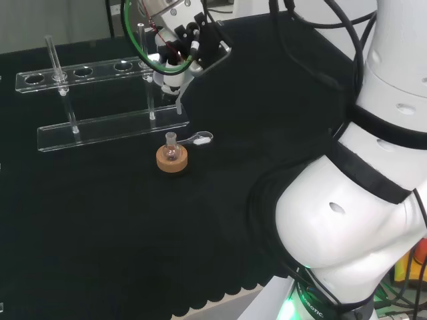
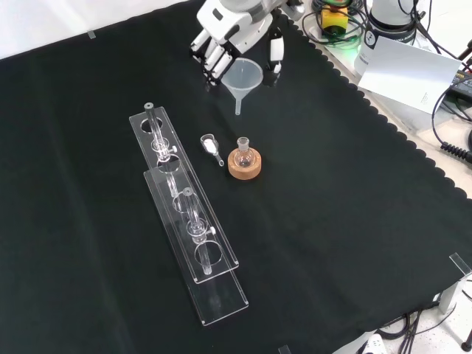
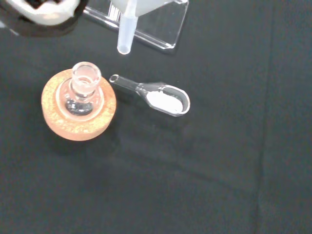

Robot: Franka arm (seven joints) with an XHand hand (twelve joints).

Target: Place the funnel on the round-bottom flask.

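Note:
A small clear round-bottom flask (image 2: 243, 153) (image 1: 172, 151) (image 3: 84, 87) stands upright on a cork ring (image 2: 244, 167) (image 1: 172, 162) (image 3: 58, 117) near the middle of the cloth. The hand (image 2: 230, 28) (image 1: 185, 41) hangs in the air above the cloth, its fingers curled round a translucent white funnel (image 2: 244, 80) (image 1: 172, 79). The funnel's spout (image 3: 126, 30) points down. In the front view the funnel is above and beyond the flask, clear of its neck.
A small glass scoop (image 2: 212, 146) (image 1: 199, 139) (image 3: 155, 96) with white powder lies on the cloth beside the cork ring. A clear acrylic tube rack (image 2: 188, 214) (image 1: 107, 127) holding glass tubes stands behind the flask in the head view, left of it in the front view.

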